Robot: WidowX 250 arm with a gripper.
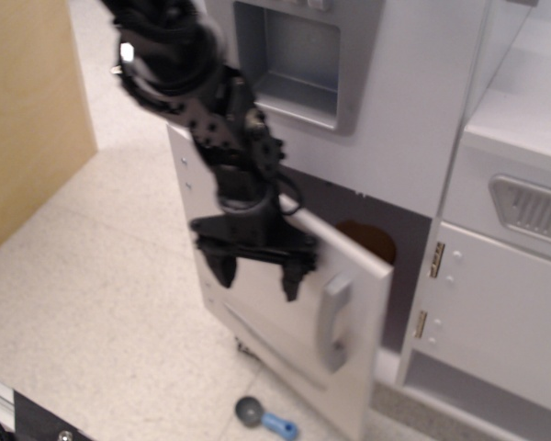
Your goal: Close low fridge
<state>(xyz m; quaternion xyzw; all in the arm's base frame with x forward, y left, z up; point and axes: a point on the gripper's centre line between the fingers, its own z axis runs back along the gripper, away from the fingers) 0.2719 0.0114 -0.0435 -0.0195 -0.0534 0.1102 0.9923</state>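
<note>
while ajar, low fridge (285, 331) behind claw (255, 272)

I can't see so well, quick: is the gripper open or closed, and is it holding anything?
Gripper: open, fingers spread, holding nothing; it sits against the front of the low fridge door.

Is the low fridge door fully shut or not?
Not shut. The low fridge door stands ajar: a dark gap remains at its handle side, where an orange bowl shows inside.
</note>
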